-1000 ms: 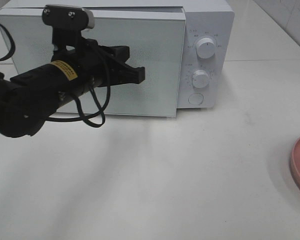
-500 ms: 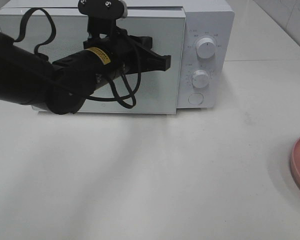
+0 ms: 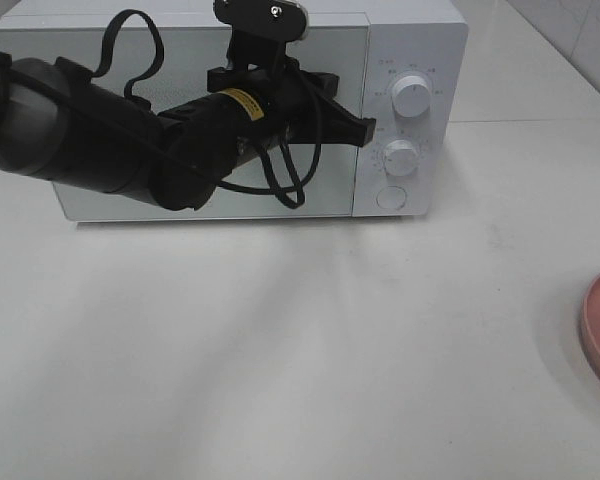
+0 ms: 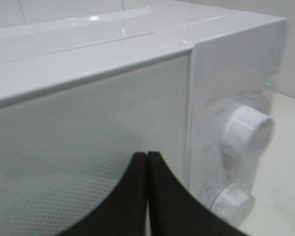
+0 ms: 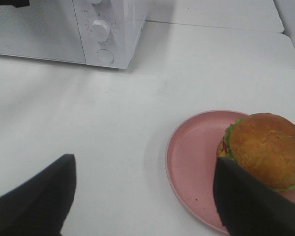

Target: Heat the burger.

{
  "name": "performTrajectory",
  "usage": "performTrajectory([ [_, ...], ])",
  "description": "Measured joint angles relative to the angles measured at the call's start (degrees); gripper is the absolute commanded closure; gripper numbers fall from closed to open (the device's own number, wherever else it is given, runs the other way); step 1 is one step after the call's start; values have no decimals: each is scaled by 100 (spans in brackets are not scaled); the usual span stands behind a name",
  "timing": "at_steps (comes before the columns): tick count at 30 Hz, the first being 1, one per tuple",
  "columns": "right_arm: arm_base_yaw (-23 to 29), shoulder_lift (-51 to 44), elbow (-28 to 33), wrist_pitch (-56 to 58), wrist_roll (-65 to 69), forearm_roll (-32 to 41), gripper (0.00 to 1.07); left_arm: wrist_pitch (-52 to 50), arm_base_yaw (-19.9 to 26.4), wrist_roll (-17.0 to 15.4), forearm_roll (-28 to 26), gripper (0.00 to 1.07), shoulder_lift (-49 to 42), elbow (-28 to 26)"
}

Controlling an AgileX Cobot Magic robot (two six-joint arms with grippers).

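Reaching across the closed glass door of the boxy white microwave (image 3: 230, 110) at the desk's (image 3: 310, 360) back edge, the black left hand (image 3: 365, 128) sits beside the round white dials. Its wrist view shows the fingers (image 4: 137, 196) pressed together, empty. From the right wrist, the wide-open right hand (image 5: 142, 196) hovers above the glossy golden-brown burger (image 5: 265, 150) on the round pink plate (image 5: 191, 157) near the desk's right edge.

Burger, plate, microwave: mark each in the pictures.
burger (image 5: 267, 147): right wrist view, top of bun
plate (image 5: 191, 152): right wrist view, bare inner surface
microwave (image 3: 420, 45): exterior high view, control panel
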Motion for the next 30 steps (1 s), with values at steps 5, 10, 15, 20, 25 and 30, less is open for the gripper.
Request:
performTrajectory([
  [5,0,0,0,0,0,0,31,103,40,0,0,107,6,-11],
  [10,0,0,0,0,0,0,31,327,57,0,0,107,-74,-17],
  [15,0,0,0,0,0,0,31,997,74,0,-258,107,-344,-40],
  [20,0,0,0,0,0,0,31,1690,-17,160,-504,107,-647,-23],
  [25,0,0,0,0,0,0,31,2538,-304,235,-504,82,-991,189],
  [30,0,0,0,0,0,0,31,4228,-539,235,-516,10,-1421,241],
])
